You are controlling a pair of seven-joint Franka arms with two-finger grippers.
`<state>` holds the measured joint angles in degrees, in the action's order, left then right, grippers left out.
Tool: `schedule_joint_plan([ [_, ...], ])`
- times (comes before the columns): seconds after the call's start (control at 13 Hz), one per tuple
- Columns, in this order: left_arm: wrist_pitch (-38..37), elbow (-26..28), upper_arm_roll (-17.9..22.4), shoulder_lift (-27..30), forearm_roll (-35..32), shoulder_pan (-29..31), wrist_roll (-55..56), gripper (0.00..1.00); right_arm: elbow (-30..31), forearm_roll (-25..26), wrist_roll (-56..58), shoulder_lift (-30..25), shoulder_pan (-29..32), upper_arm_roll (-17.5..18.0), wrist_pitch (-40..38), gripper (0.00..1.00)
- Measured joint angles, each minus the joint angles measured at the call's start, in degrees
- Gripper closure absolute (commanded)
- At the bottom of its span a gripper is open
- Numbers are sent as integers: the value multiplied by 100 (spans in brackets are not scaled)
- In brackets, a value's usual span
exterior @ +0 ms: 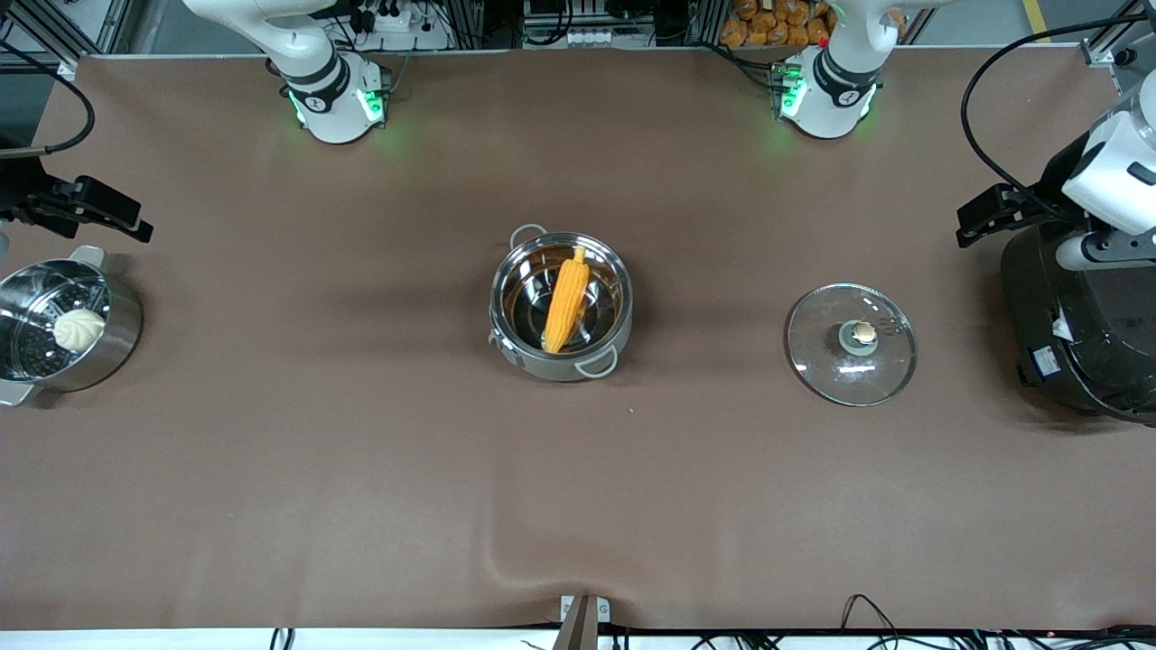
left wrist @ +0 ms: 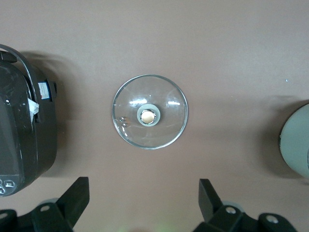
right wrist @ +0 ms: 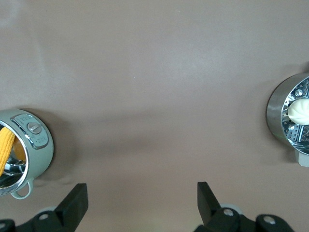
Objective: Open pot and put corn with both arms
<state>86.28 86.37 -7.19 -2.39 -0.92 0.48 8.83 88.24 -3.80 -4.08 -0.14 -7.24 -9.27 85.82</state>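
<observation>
Steel pot (exterior: 561,305) at desk (exterior: 361,469) centre, lid off, corn (exterior: 567,300) inside.

Corn lies slanted across the pot's mirror interior; glass lid (exterior: 852,343) rests flat on the desk toward the left arm's end, well apart from the pot, beside the black rice cooker (exterior: 1084,334); left end effector (left wrist: 144,203) hovers over the lid, fingers spread, empty; right end effector (right wrist: 142,203) hovers over bare desk between pot and steamer pot (exterior: 63,325), fingers spread, empty.

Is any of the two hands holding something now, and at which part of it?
Nothing is held. The left hand hangs open over the table near the glass lid; the right hand is open too. The corn lies in the pot.
</observation>
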Motion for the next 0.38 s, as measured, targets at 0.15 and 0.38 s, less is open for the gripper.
schedule_joint_plan([
  [0.15, 0, 0, 0, 2, 2, -1, 0, 0, 0, 19, -1, 0, 1, -4, -30, 0],
  [0.38, 0, 0, -3, 8, 2, -13, 0, 0, 0, 46, -2, 0, 1, -5, -165, 0],
])
